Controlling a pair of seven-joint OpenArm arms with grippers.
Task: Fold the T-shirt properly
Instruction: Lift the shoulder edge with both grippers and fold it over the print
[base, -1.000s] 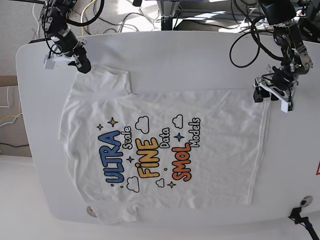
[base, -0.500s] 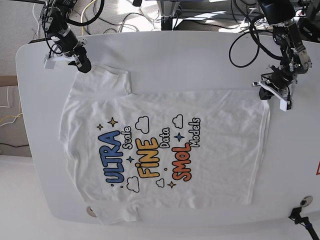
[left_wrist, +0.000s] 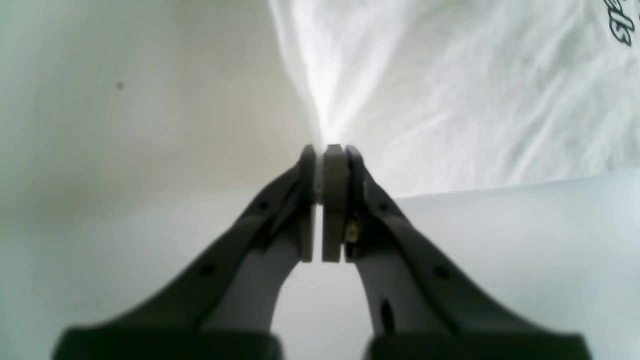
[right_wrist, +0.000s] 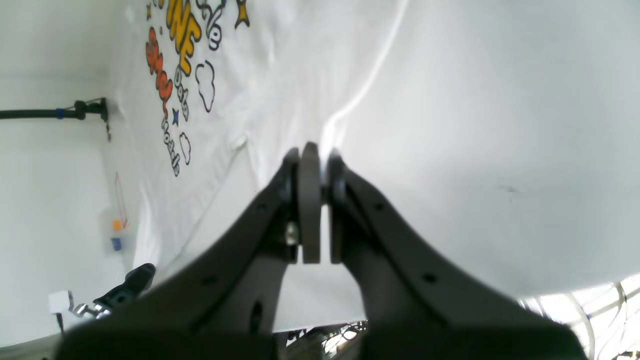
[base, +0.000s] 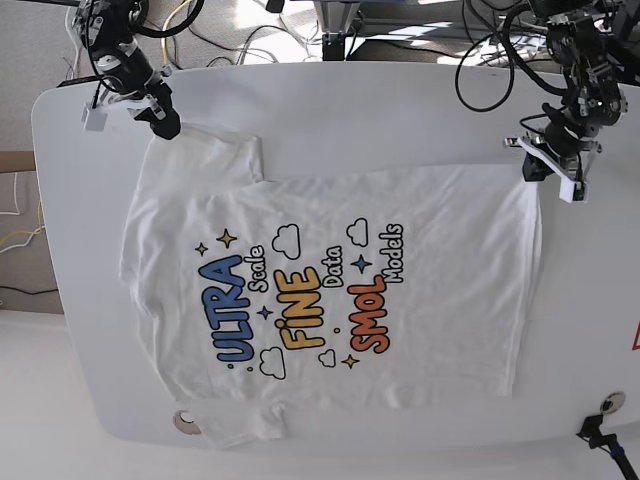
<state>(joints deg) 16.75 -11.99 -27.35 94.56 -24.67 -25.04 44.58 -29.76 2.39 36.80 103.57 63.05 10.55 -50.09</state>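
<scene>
The white T-shirt lies flat, print side up, on the white table, with "ULTRA Scale FINE Data SMOL Models" in blue, yellow and orange. My left gripper is at the right of the base view, shut on the shirt's far hem corner. In the left wrist view the cloth fans out from the closed left gripper. My right gripper is at the far left, shut on the shirt's sleeve corner. In the right wrist view the right gripper pinches a ridge of the shirt. The collar is hidden.
Cables and arm bases crowd the table's far edge. A round fitting sits at the near left edge, by the shirt's near sleeve. A black clamp with a cable sits at the near right corner.
Both grippers have risen a little; the left has closed on its corner, and the right still holds its own. The shirt's far edge is drawn tauter and the print has shifted slightly right and farther away.
</scene>
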